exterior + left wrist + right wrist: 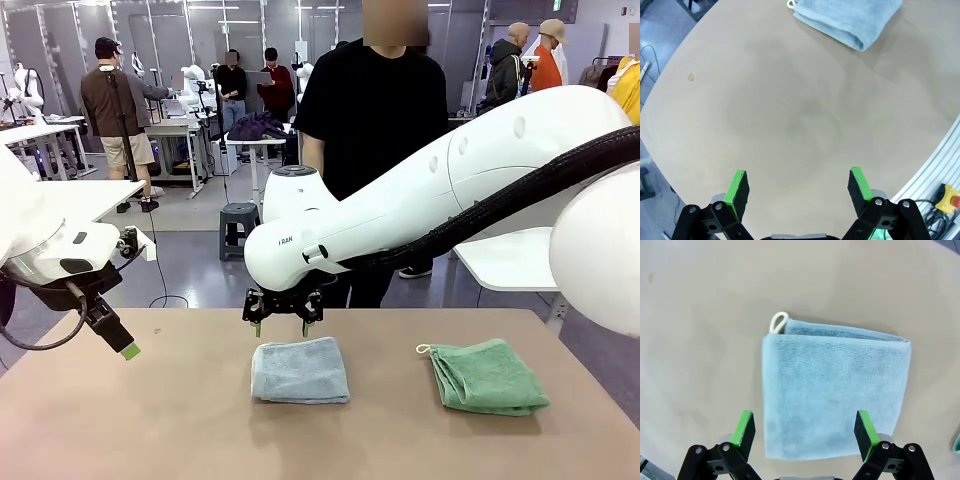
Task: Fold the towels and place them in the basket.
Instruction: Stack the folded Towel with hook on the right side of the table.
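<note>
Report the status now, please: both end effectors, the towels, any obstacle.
Left end effector open, over bare table. Right end effector open, above folded blue-grey towel. Green towel folded, to the right. Nothing in the way.

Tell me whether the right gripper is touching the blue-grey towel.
Apart. In the right wrist view the right gripper hangs open above the blue-grey towel, and the front view shows its fingertips clear of the towel's far edge.

Right claw [283,320] hangs open above folded blue-grey towel [300,370]; green towel [488,376] apart.
</note>
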Motion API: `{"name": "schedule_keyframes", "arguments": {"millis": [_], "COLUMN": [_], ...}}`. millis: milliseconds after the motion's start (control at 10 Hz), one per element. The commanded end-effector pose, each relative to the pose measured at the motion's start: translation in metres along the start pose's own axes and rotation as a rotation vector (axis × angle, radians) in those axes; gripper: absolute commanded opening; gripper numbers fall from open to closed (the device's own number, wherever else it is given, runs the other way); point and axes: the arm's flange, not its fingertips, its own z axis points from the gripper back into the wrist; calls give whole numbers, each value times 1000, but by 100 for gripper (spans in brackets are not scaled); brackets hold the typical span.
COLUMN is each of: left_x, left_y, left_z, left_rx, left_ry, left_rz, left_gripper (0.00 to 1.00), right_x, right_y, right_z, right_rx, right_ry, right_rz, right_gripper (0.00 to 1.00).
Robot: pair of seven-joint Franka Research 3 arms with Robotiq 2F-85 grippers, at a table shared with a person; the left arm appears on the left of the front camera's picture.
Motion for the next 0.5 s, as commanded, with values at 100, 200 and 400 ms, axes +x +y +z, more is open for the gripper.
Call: {"name": "schedule_keyframes", "arguments": {"millis": [100,200,400], "left_x": [2,2,2], "left_y": [-1,-1,-1], "left_z": [0,0,0], "left_rx": [10,10,10], "left_ry": [12,12,12], "left_rz": [11,11,11], "left_gripper": [100,100,100], "right_x": [-38,-45,-49], "right_y": [-38,-59,-105], "right_z": [73,82,79], "right_rx": [113,138,263], "right_ry": [-37,-49,-35], "right_rz": [22,11,-40], "right_gripper": [100,100,100]}}
